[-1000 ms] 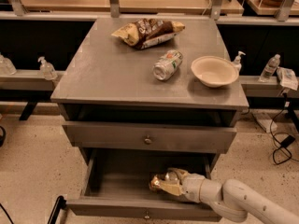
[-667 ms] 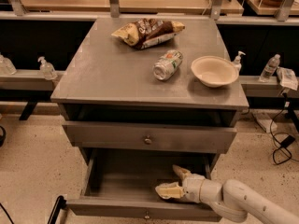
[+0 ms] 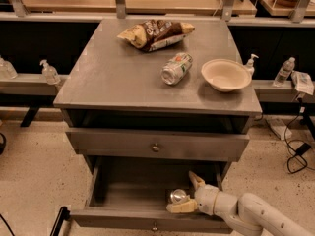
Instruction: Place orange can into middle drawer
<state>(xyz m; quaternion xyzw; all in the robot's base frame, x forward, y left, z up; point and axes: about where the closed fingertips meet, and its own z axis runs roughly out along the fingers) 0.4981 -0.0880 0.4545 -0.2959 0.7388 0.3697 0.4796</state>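
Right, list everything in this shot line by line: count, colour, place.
cabinet: one, grey, centre
chip bag: one, brown and yellow, back of cabinet top
green and white can: one, on its side, left of the bowl
bowl: one, cream, right of cabinet top
upper drawer: one, grey, partly open
middle drawer: one, grey, pulled open, lowest
orange can: one, silver top showing, upright in the middle drawer
pump bottles: two, clear, one on each side ledge
water bottle: one, clear, right ledge
cables: black, floor at right
gripper: one, cream, open, in the middle drawer around the orange can
arm: one, white, lower right
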